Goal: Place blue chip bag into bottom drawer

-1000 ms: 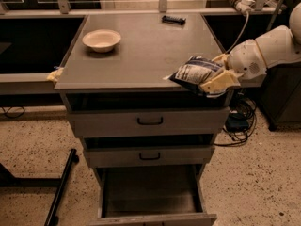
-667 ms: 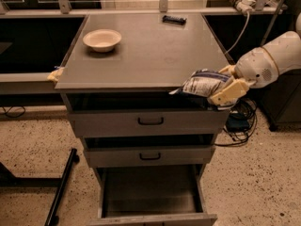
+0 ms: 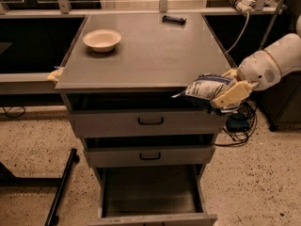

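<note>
Though the white patches on the blue chip bag [image 3: 204, 85] carry print, none of it can be read. The gripper [image 3: 222, 86] hangs off the worktop's [image 3: 155, 55] front right corner, its tan fingers [image 3: 233, 93] clamped on the bag's right end. Since the earlier frames both have slid outward and lower, past the front edge. The bottom drawer [image 3: 153, 218] stands pulled out below, well apart from the bag.
</note>
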